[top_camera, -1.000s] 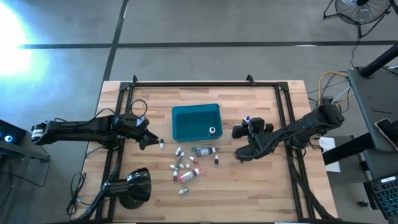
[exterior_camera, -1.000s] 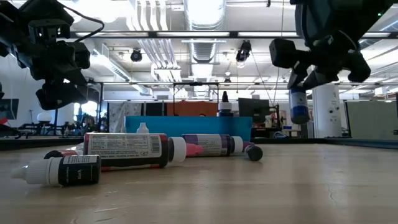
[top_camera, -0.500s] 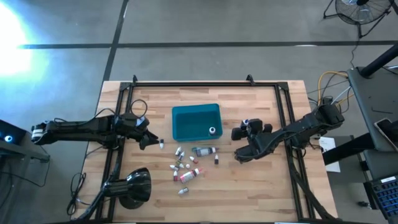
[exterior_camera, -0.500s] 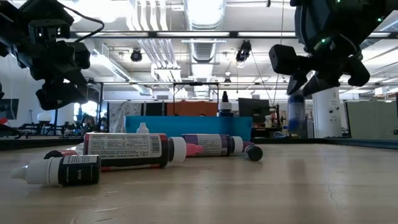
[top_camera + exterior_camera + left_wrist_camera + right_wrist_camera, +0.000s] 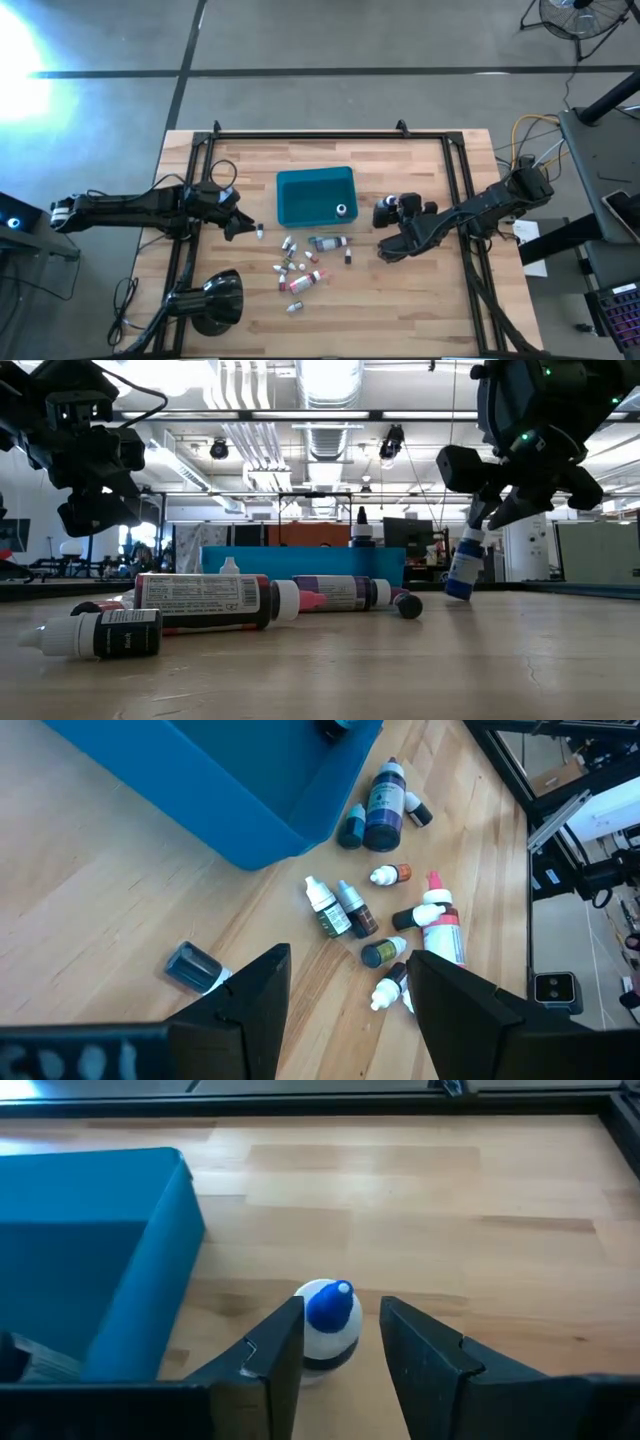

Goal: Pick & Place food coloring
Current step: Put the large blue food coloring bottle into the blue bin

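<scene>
The food coloring bottles lie in a cluster (image 5: pixel 300 265) on the wooden table, near of the teal bin (image 5: pixel 315 195); they also show in the left wrist view (image 5: pixel 390 910) and the low view (image 5: pixel 200 605). One bottle (image 5: pixel 342 210) sits inside the bin. A blue bottle with a white cap (image 5: pixel 328 1325) is between the fingers of my right gripper (image 5: pixel 342 1315), right of the bin, tilted, its base on the table (image 5: pixel 458 590). My left gripper (image 5: pixel 350 1010) hovers open left of the bin, above a lone small bottle (image 5: pixel 195 967). My right gripper stands with a finger on each side of the blue bottle's white cap (image 5: pixel 345 1342), coming down from above. A strip of table shows between the cap and one finger (image 5: pixel 400 1340). Whether the other finger (image 5: pixel 285 1340) touches the cap, I cannot tell.
A black metal frame (image 5: pixel 455 180) runs along the table's edges. A black lamp-like object (image 5: pixel 212 300) sits at the near left corner. Bare wood lies between the right gripper and the near right corner (image 5: pixel 420 310).
My right gripper has come down toward the table, shifting slightly right. The blue bottle, which hung upright and clear of the table, now leans with its base on the wood. My left arm has kept still.
</scene>
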